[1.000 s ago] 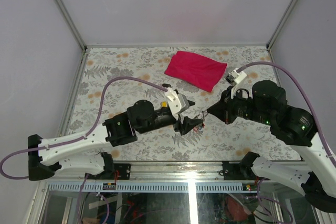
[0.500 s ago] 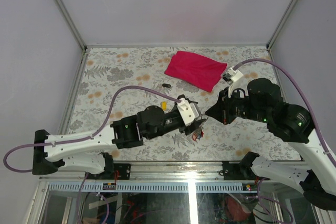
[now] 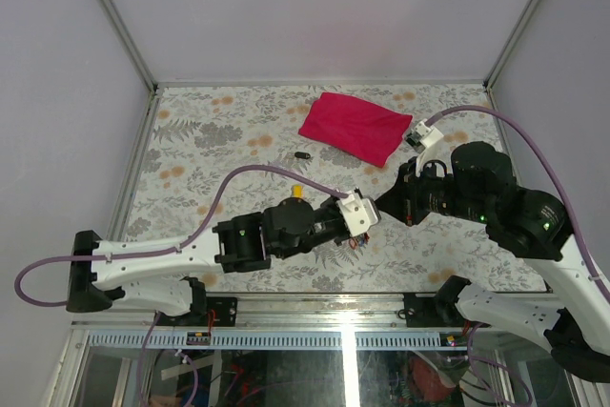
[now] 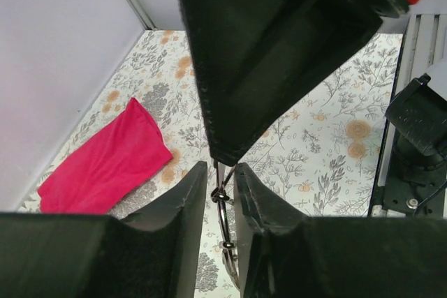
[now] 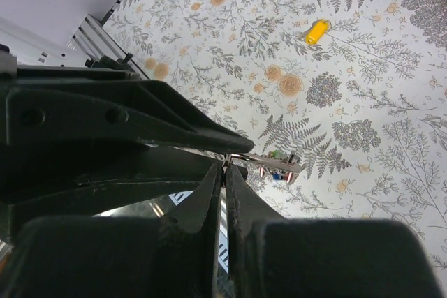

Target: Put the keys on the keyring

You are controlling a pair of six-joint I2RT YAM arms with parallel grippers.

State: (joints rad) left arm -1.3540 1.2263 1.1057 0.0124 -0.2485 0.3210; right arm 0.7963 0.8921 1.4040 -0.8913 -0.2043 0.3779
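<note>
Inside the left pincer (image 4: 221, 169) sits the keyring (image 4: 221, 195).

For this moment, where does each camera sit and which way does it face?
Top external: above and behind the bases, looking down on the table; both arms show.
Left wrist: on the left arm, looking past its own jaws at the keyring and magenta cloth.
Right wrist: on the right arm, looking down past its own jaws at the yellow key.
Shared: top and left wrist both show the magenta cloth; top and right wrist, the yellow key.
</note>
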